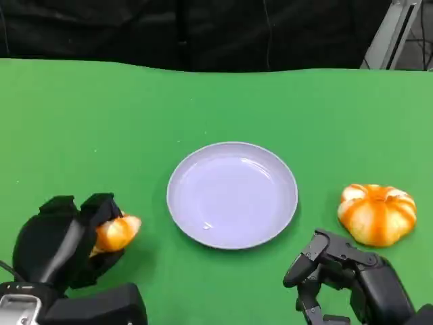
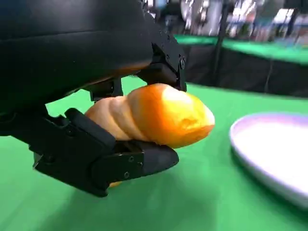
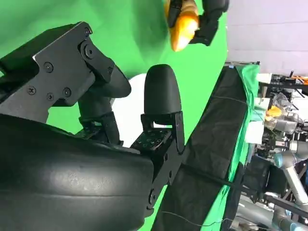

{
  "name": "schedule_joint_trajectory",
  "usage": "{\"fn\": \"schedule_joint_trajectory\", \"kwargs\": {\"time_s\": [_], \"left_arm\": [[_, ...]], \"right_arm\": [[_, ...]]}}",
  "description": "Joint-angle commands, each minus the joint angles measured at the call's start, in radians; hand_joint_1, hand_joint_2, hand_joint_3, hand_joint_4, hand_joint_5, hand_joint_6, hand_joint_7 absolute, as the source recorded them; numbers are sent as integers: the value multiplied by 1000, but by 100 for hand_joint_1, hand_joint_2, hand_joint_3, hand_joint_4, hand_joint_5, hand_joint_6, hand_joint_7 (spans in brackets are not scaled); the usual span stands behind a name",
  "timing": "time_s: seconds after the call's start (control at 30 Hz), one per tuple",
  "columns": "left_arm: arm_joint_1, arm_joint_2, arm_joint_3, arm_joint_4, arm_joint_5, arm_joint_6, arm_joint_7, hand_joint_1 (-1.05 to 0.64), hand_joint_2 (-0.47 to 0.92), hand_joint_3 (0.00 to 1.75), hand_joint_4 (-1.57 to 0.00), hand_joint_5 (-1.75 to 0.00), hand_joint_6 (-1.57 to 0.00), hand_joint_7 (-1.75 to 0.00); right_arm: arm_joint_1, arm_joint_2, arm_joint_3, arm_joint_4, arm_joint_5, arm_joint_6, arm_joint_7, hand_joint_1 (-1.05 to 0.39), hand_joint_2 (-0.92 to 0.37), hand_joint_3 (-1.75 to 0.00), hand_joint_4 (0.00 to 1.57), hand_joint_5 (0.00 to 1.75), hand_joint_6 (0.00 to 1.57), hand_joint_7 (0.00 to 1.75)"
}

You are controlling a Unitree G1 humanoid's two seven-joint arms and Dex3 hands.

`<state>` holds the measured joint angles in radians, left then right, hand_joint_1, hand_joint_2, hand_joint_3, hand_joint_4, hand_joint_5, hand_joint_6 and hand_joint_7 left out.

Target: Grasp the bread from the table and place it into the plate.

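Gripping the bread (image 1: pixel 116 232) between its black fingers (image 2: pixel 130 161), the left robot hand (image 1: pixel 71 238) sits low over the green desk (image 1: pixel 101 128), to the left of the lilac plate (image 1: pixel 232 195), apart from it. The right robot hand (image 1: pixel 338 271) holds nothing, its fingers loosely apart, near a pumpkin-shaped bun (image 1: pixel 377 213) resting on the desk right of the plate.
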<state>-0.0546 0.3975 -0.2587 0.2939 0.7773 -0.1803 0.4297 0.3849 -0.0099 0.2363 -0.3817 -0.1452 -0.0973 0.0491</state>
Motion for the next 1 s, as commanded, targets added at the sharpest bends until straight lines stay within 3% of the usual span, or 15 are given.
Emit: {"fn": "schedule_joint_trajectory", "kwargs": {"time_s": [0.03,0.5,0.63,0.73,0.93,1.0], "left_arm": [[13,16,12,-43,15,-26,61,-18,48,120,-83,-175,-63,-175],[-26,11,7,-81,54,-143,168,-18,37,137,-91,-175,-66,-175],[-78,-22,-16,-75,86,-146,209,-17,27,145,-94,-175,-68,-175],[-115,-55,-35,-64,96,-146,221,-18,28,148,-95,-175,-69,-175],[-123,-59,-40,-58,98,-146,227,-18,28,148,-96,-175,-70,-175],[-191,-115,-82,-22,93,-144,193,-18,28,148,-95,-175,-71,-175]], "right_arm": [[6,-6,-8,-16,10,0,-4,3,-44,-126,71,166,72,137],[19,-1,3,-41,3,27,-11,0,-45,-122,70,166,72,137],[10,-6,8,-29,0,8,-9,4,-44,-125,70,166,72,137],[10,-8,8,-28,4,11,-6,5,-44,-126,71,166,72,137],[10,-8,9,-28,5,11,-6,6,-43,-128,71,167,72,137],[12,-8,13,-27,-3,3,-10,5,-43,-128,71,167,72,136]]}}
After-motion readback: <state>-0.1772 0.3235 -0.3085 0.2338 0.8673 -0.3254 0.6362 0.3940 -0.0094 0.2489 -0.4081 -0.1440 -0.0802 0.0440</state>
